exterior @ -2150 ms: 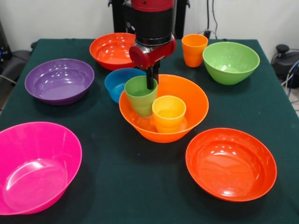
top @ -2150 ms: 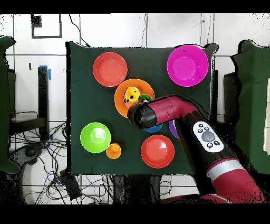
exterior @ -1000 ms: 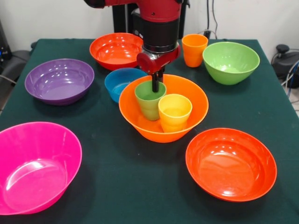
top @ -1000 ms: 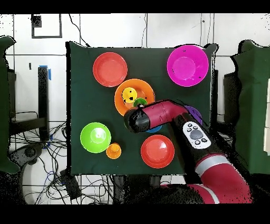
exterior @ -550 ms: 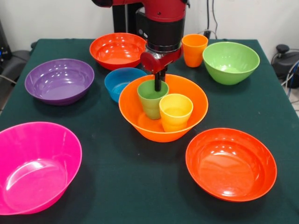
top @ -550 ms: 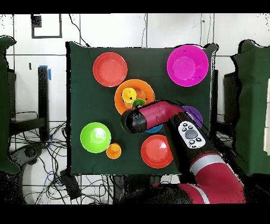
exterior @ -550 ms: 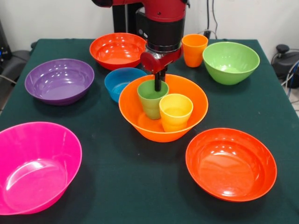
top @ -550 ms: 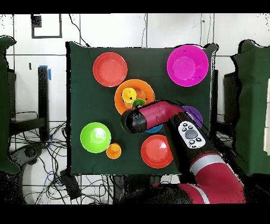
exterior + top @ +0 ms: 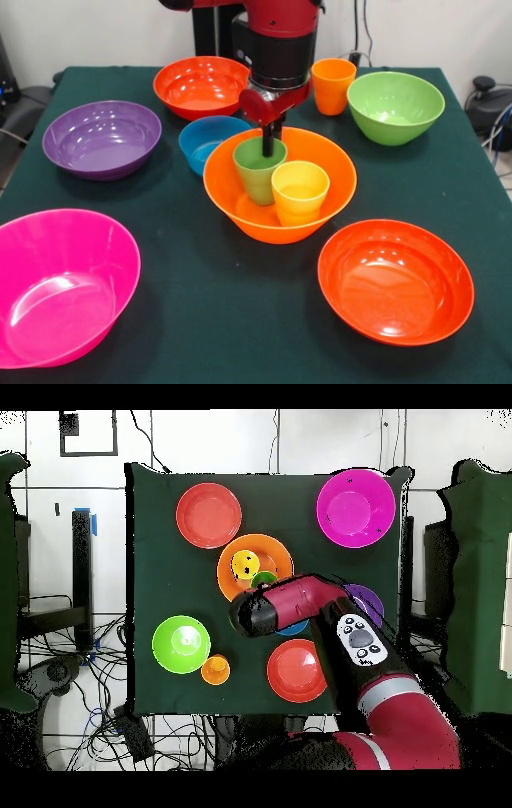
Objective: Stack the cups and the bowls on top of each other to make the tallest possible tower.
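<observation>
The arm (image 9: 276, 36) comes straight down over the middle of the table (image 9: 224, 320), wrist vertical, and in the overhead view it reaches in from the robot-side edge at a slant, its red head covering part of the stuff below. The gripper (image 9: 268, 144) is pinched on the far rim of the green cup (image 9: 259, 170), one dark finger (image 9: 267, 142) dipping inside the cup, so it's gripping that cup. The green cup sits upright inside the light orange bowl (image 9: 324, 172), mid-table, and the yellow cup (image 9: 300, 192) is in the same bowl just beside it, looks like touching. Whether the green cup's base actually rests on the bowl's floor is hard to tell. The blue bowl (image 9: 206, 140) is right next to the light orange one, toward the far edge. One red bowl (image 9: 196, 84) is at the far edge behind it, the other red bowl (image 9: 396, 280) is by the near right corner. The pink bowl (image 9: 60, 284) fills the near left corner, the purple bowl (image 9: 102, 138) is along the left edge. The lime bowl (image 9: 395, 106) is in the far right corner with the orange cup (image 9: 332, 84) just beside it, upright on the cloth.
</observation>
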Controlling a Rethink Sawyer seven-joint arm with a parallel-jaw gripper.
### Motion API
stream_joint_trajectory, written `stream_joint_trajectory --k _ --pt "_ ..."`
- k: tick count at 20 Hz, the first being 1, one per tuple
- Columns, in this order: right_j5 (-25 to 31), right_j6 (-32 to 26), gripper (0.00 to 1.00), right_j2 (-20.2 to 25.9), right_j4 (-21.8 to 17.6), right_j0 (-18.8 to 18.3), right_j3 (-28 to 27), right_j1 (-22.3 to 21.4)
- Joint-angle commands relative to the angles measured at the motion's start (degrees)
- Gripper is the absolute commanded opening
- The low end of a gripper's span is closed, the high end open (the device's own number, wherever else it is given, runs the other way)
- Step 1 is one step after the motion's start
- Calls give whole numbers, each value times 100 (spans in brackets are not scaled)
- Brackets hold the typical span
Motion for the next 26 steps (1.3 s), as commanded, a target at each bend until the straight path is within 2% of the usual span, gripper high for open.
stream_joint_trajectory --k 1,4,7,14,26 --pt "-218 682 100 -174 -9 31 -138 227" --pt "-131 684 100 -154 108 -28 -124 270" --pt "-342 615 100 -48 110 -130 -20 294" --pt "-325 689 100 -122 158 -100 -35 302" --pt "44 447 100 -9 430 -179 80 257"
